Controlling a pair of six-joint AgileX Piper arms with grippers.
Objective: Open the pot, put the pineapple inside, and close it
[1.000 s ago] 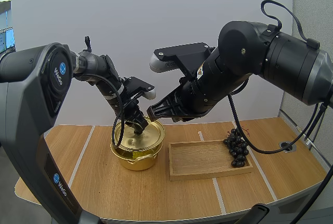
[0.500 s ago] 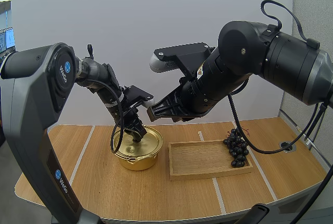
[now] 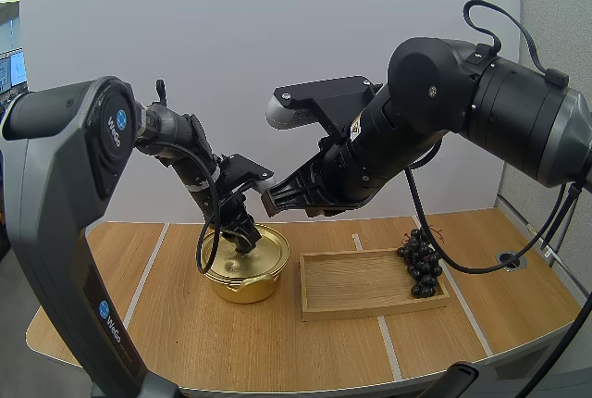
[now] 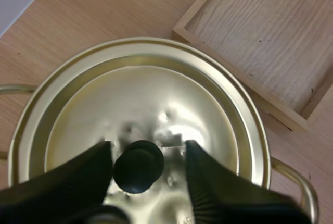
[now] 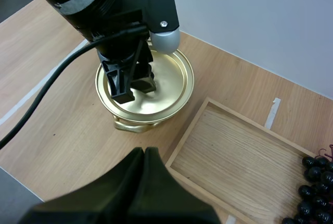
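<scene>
A gold pot (image 3: 242, 279) with its lid (image 3: 262, 248) on stands left of centre on the table. My left gripper (image 3: 242, 234) is down on the lid. Its fingers (image 4: 78, 177) stand open on either side of the black knob (image 4: 139, 165), with a small gap to one of them. My right gripper (image 3: 268, 202) hangs shut above the pot's right side, holding nothing; its fingers lie together as one dark wedge (image 5: 144, 153). A bunch of dark grapes (image 3: 421, 264) rests on the right edge of the wooden tray (image 3: 370, 282).
The tray (image 5: 244, 151) lies right beside the pot (image 5: 183, 81), close to its handle. Bare wooden table stretches in front of the pot and the tray.
My left gripper has sunk a little. The right arm has not moved.
</scene>
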